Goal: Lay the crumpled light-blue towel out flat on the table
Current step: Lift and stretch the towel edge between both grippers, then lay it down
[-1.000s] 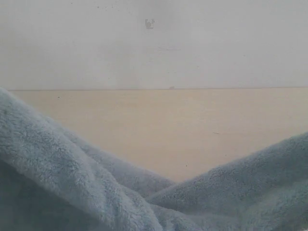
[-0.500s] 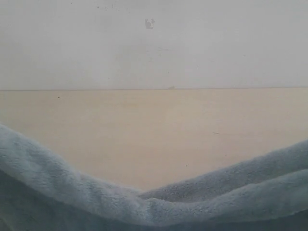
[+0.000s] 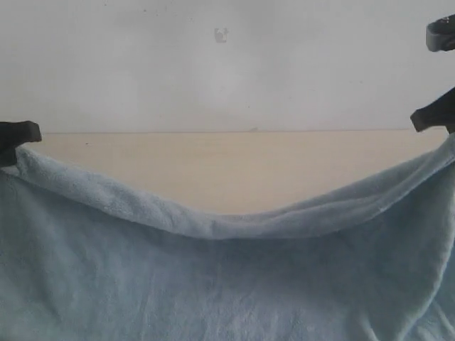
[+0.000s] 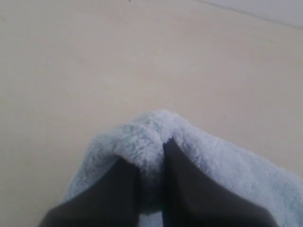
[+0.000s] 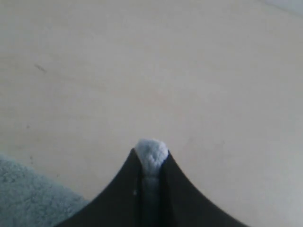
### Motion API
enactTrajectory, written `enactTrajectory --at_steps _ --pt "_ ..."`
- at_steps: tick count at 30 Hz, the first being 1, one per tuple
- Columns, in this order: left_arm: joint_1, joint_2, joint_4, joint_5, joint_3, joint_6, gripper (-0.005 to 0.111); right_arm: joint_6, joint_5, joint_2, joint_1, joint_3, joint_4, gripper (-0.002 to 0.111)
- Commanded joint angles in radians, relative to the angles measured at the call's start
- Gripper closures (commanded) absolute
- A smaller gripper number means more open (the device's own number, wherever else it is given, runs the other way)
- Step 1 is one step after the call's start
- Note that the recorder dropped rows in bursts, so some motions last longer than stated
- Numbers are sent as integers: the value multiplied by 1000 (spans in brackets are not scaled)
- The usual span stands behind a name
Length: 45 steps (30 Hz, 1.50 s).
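The light-blue towel (image 3: 213,284) hangs stretched between both grippers, filling the lower half of the exterior view; its top edge sags in the middle. My left gripper (image 3: 15,142) is shut on the towel's left end, and plush folds (image 4: 142,137) bulge over its dark fingers (image 4: 118,189). My right gripper (image 3: 435,117) is shut on the right end, with a small tuft of towel (image 5: 151,151) pinched between its fingertips. The beige table (image 3: 234,167) lies behind and below the cloth. No white label shows.
A pale grey wall (image 3: 227,64) rises behind the table's far edge. In the right wrist view, more of the towel (image 5: 28,194) hangs low to one side over the table (image 5: 142,61).
The towel's ends have come down and spread apart, turning bunched folds into a stretched sheet. Both grippers have come into the exterior view at the left and right edges.
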Motion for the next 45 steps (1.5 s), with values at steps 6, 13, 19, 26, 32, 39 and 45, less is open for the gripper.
enactTrajectory --at_steps 6,13,19,26,32,39,45 --pt "64 -32 9 -15 -48 31 103 33 -55 16 -3 -75 -3 109" --pt "64 -324 -116 142 -40 194 103 27 -3 -178 -3 -34 -3 109" --pt "64 -612 -355 350 -33 450 103 33 88 -421 -3 50 -3 109" --pt "61 -845 -385 480 -33 457 103 27 189 -717 -3 79 -14 109" --pt "27 -841 -391 481 -33 489 103 -2 311 -794 -1 79 -61 109" --pt "27 -520 -287 354 -11 505 103 -28 213 -432 -1 95 -49 109" --pt "119 -19 -335 92 -121 495 103 -133 126 133 -3 -199 112 107"
